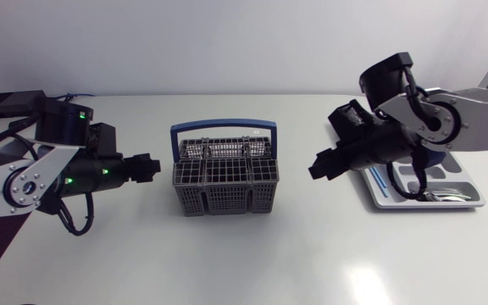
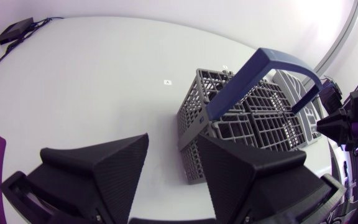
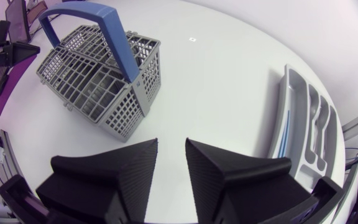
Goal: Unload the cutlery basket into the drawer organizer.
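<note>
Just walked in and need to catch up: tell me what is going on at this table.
A grey cutlery basket stands mid-table between two robot arms. The left gripper and right gripper are both open and empty, each pointing at the basket from its side, touching nothing. No cutlery shows in the basket. The drawer organizer lies under the right arm, seemingly with a few pieces in it.

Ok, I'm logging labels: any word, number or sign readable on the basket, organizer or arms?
None can be read.
The cutlery basket and drawer organizer show no print.
A tiny mark on the table is too small to read.
The left arm carries only green lights, no text.
</note>
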`<state>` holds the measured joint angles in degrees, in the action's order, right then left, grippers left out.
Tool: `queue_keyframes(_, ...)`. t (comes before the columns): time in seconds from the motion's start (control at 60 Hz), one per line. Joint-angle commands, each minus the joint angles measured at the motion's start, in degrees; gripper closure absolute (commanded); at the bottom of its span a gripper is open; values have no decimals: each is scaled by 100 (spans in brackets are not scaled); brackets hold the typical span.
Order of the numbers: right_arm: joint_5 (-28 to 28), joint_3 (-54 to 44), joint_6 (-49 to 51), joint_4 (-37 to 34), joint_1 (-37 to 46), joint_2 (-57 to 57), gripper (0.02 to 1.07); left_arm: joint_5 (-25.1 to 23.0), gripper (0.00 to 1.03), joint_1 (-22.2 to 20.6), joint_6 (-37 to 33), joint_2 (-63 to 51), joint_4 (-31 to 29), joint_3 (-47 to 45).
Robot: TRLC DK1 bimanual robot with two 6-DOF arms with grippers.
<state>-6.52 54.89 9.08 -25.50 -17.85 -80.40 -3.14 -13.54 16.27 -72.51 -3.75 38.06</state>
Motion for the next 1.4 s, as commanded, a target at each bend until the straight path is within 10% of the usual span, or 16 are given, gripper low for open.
queue_keyframes(0.0, 160, -251, 129, 10, 106, 314, 43, -29, 33, 88, -151, 281, -109, -212)
queue_keyframes(0.283, 591, -664, 419, 203, 466, 1308, 7, 120, 5, 185, -370, 1081, -478, -414)
queue_keyframes(1.383, 1259, -2941, 1272, 2409, 1934, 4226, 7, 911, 5, 774, -1794, 3735, -1462, -1231)
